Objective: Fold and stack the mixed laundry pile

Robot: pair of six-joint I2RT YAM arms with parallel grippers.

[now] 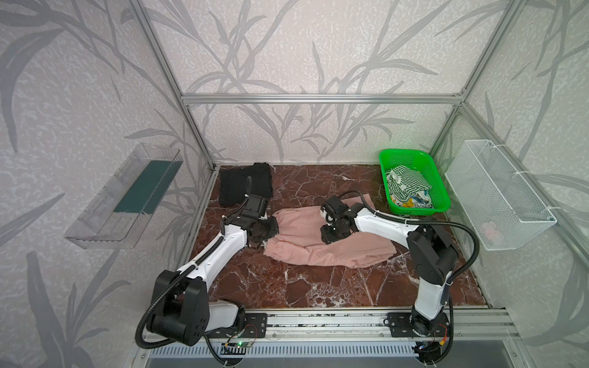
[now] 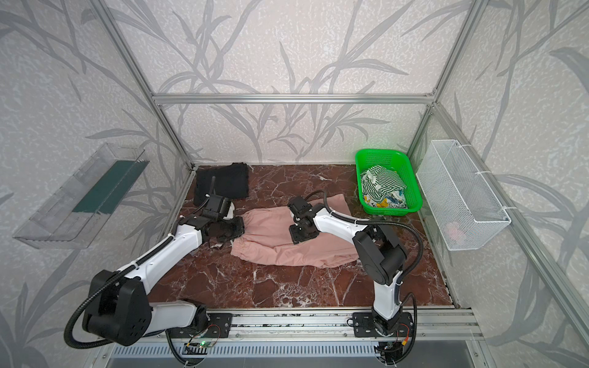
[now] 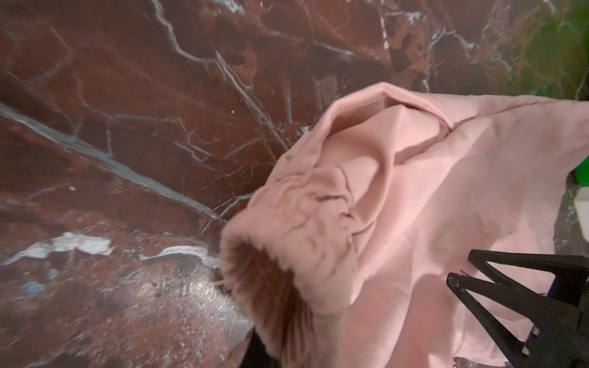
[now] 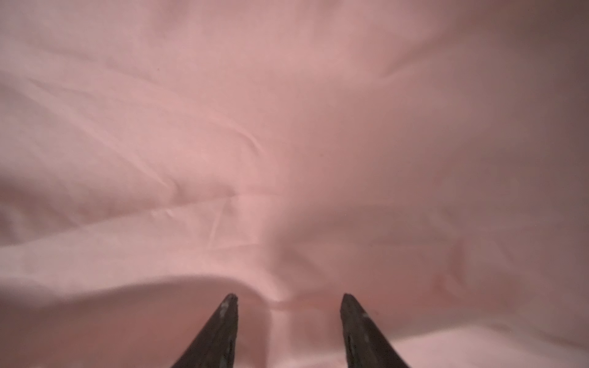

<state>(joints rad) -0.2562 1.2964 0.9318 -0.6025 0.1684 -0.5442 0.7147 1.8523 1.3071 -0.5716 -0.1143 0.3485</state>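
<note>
The dusty-pink drawstring shorts (image 1: 322,242) lie spread across the middle of the marble floor in both top views. My left gripper (image 1: 273,230) is shut on the left end of their gathered waistband (image 3: 287,255), which bunches up right at the jaws in the left wrist view. My right gripper (image 4: 289,298) hangs open just over the middle of the shorts, nothing between its fingers (image 3: 497,286). A folded black T-shirt (image 1: 245,183) sits at the back left. The green-and-white striped cloth (image 1: 406,181) and a small multicoloured printed piece (image 1: 414,200) lie in the green basket.
The green perforated basket (image 1: 404,154) stands at the back right corner. A white wire mesh basket (image 1: 497,194) hangs on the right wall and a clear plastic shelf (image 1: 124,197) on the left wall. Bare marble floor (image 1: 318,286) stretches in front of the shorts.
</note>
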